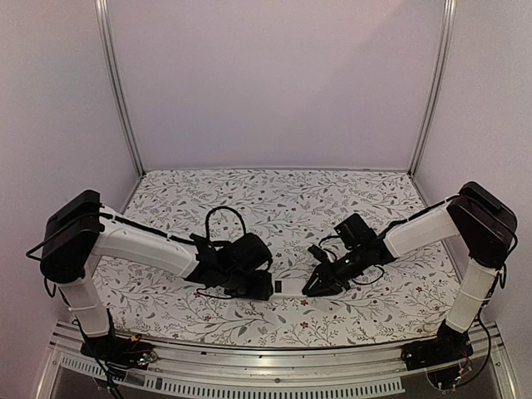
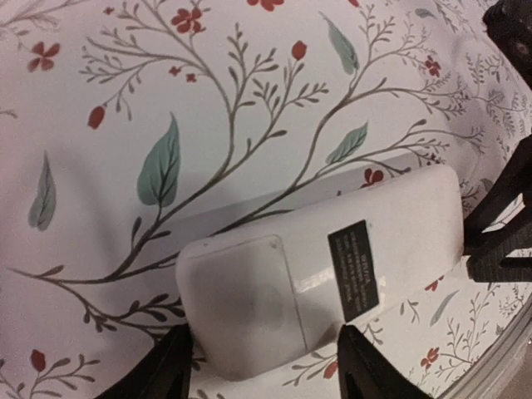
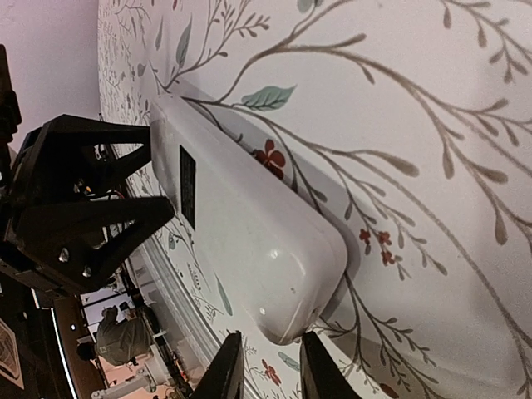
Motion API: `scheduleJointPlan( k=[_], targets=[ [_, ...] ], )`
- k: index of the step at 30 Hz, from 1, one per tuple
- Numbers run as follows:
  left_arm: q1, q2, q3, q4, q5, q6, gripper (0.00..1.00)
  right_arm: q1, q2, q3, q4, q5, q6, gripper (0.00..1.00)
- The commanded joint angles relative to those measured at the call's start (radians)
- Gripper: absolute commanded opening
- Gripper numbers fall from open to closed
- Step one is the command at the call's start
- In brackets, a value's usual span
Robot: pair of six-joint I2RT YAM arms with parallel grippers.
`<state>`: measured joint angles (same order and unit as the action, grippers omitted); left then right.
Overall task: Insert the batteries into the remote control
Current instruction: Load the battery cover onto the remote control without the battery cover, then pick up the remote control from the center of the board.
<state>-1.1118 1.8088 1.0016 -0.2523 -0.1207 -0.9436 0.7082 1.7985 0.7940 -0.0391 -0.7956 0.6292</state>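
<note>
The remote control (image 1: pixel 288 288) lies white back up on the floral cloth between my two grippers. In the left wrist view the remote control (image 2: pixel 332 249) has its rear cover in place and carries a dark label (image 2: pixel 359 270). My left gripper (image 2: pixel 266 370) (image 1: pixel 268 287) is open, one finger on each side of the remote's covered end. My right gripper (image 3: pixel 268 366) (image 1: pixel 312 287) has its jaws only narrowly apart with nothing between them. Its tips sit right at the opposite rounded end of the remote control (image 3: pixel 241 224). The batteries are out of view.
The floral cloth (image 1: pixel 274 208) covers the table, with a metal rail (image 1: pixel 274 366) along the near edge just in front of the remote. Plain walls and upright metal posts (image 1: pixel 120 91) close in the back and sides.
</note>
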Motion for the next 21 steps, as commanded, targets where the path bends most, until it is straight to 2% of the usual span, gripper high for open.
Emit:
scheduleJointPlan(
  k=[1,4,5,6,13,17,21],
  targets=[
    [0.042,-0.087,-0.033,0.022,0.048,0.132,0.68,-0.048,-0.041,-0.009,-0.006,0.003,-0.033,0.26],
    [0.059,-0.13,-0.001,-0.027,0.045,0.272,0.91,-0.075,-0.082,-0.024,-0.051,0.008,-0.058,0.31],
    [0.064,-0.136,0.026,-0.048,0.049,0.321,0.97,-0.085,-0.093,-0.027,-0.069,0.008,-0.071,0.33],
    [0.07,-0.137,0.045,-0.064,0.053,0.374,0.99,-0.094,-0.108,-0.029,-0.085,0.006,-0.081,0.35],
    [0.101,-0.029,0.203,-0.209,0.21,0.8,1.0,-0.17,-0.237,-0.051,-0.167,0.017,-0.158,0.55],
    [0.101,0.032,0.269,-0.266,0.244,1.014,0.99,-0.183,-0.325,-0.062,-0.199,0.05,-0.204,0.6],
    [0.102,0.129,0.374,-0.364,0.273,1.167,0.91,-0.188,-0.404,-0.069,-0.223,0.088,-0.23,0.61]
  ],
)
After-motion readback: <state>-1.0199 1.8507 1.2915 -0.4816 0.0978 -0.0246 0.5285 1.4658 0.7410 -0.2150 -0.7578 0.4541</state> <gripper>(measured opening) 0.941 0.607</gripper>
